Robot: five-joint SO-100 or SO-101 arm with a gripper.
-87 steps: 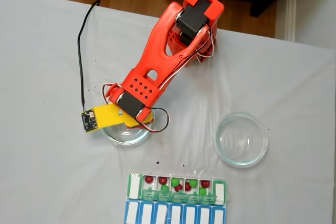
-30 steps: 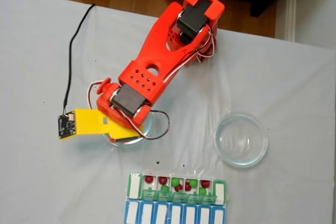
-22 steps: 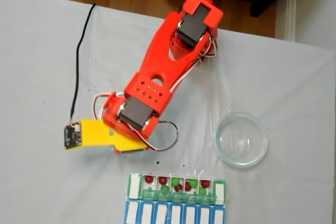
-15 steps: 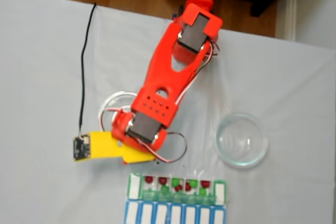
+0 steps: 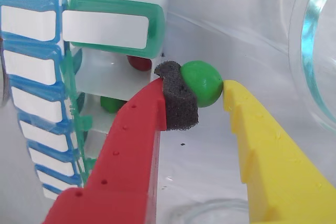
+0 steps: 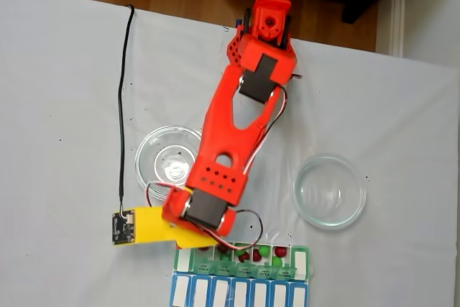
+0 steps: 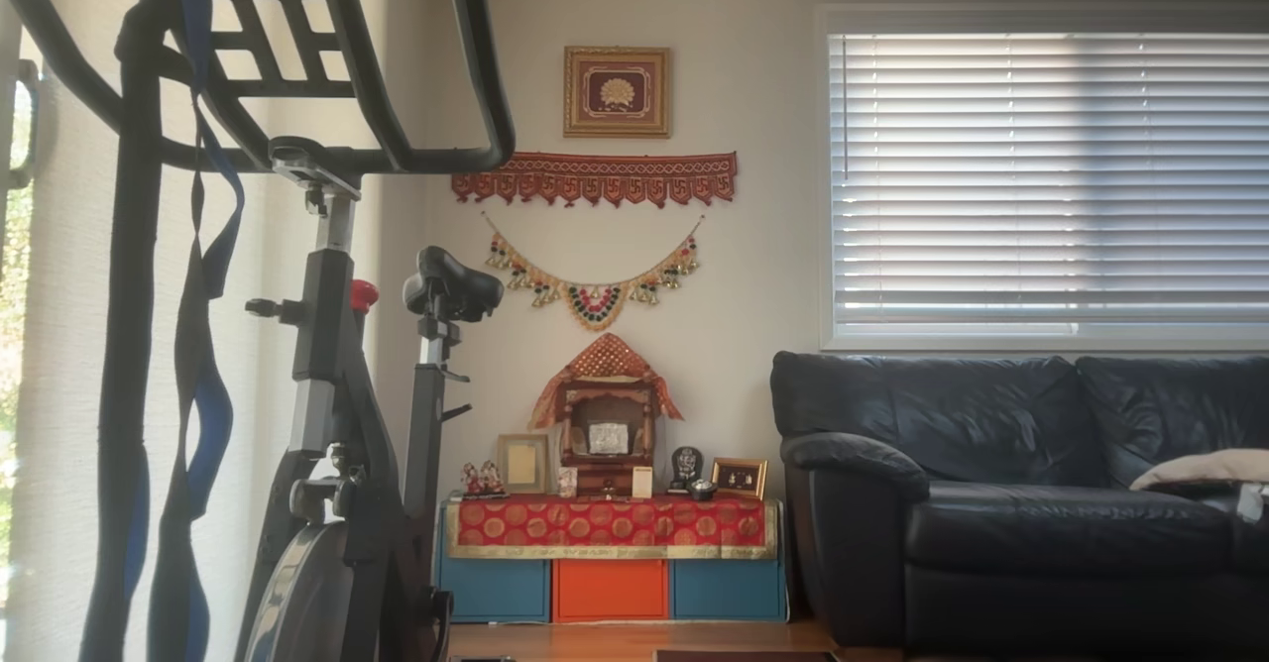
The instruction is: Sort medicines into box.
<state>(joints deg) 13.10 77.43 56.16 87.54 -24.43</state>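
Look at the wrist view: your gripper [image 5: 210,88] is pinching a green ball [image 5: 201,82]. The red finger [image 5: 131,145] has a dark foam pad [image 5: 178,100] that presses on one side of the ball, and the yellow finger [image 5: 265,150] touches the other side. The ball is held up in the air, just beside the pill box [image 5: 89,66] (close to the end that has the green lid with a white label).

Inside the pill box you can see a red ball [image 5: 139,63] in one open slot and another green ball [image 5: 112,103] in the slot next to it. The blue lids sit in a row on the far side of the box from the gripper.

In the fixed view, the orange arm [image 6: 233,134] reaches down to the pill box [image 6: 241,278] at the bottom of the table. The yellow finger [image 6: 154,224] sits at the top left corner of the box. Red and green balls [image 6: 248,254] lie in the open row of the box, right beside the arm.

Two glass dishes sit above the pill box. One dish [image 6: 165,156] is to the upper left, partly under the arm. The other dish [image 6: 329,190] is to the upper right, well apart from the arm.

The table has a white cloth [image 6: 57,106] on it.
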